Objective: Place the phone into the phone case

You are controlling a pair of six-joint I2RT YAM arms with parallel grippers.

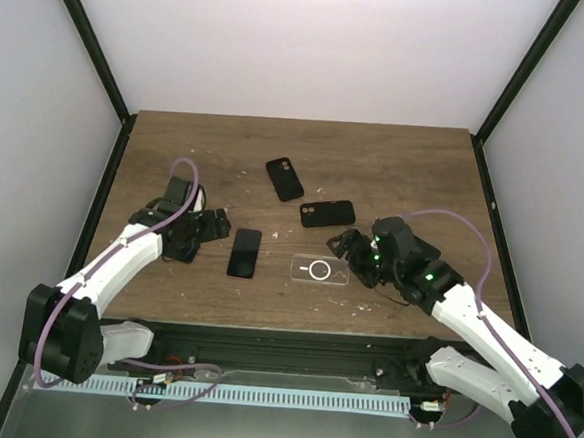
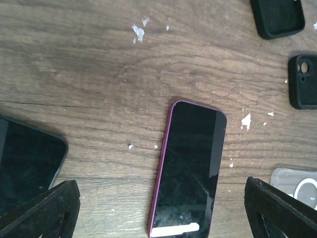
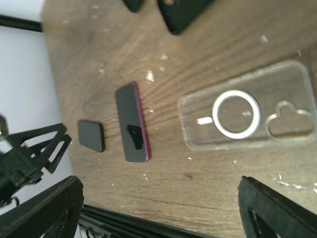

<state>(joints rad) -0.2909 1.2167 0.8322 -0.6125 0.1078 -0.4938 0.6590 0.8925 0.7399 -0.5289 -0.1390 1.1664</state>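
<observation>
Separately, glossy rectangular phone [image 2: 188,171] and clear phone case [image 3: 247,111] lie flat.

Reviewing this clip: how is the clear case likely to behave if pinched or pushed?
The case looks like a thin, open shell, so it probably flexes when pinched. Lying flat on the table, it should slide rather than tip or roll. Being hollow, it is likely light and may skate off at a nudge.

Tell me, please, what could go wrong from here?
The phone lies flat, screen up, so a grasp may slip off its thin edges. A second dark slab sits beside it and could be grabbed by mistake. The clear phone case lies loose and might slide when pressed.
</observation>
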